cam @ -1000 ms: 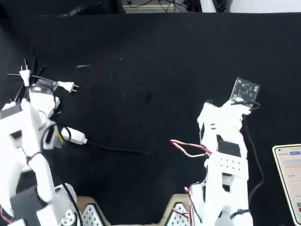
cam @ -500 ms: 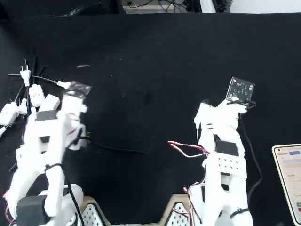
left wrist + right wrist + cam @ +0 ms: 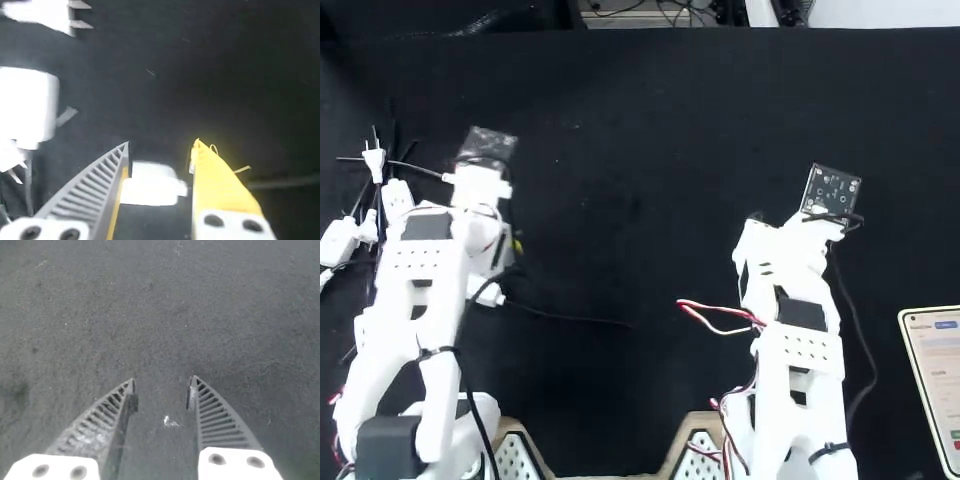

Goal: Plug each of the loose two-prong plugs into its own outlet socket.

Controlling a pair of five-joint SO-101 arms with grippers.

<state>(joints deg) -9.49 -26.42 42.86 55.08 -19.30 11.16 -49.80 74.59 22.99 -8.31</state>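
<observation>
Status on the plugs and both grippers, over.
Left gripper open, above a white outlet socket. Right gripper open, empty. Loose plug nearby, unplugged. Nothing in the way.

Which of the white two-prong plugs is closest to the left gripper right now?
The white plug on the black cable, lying on the table at the upper left of the left wrist view. The other white plugs sit clustered farther off.

White plug (image 3: 47, 12), black table (image 3: 650, 120), white arm (image 3: 420, 270)
</observation>
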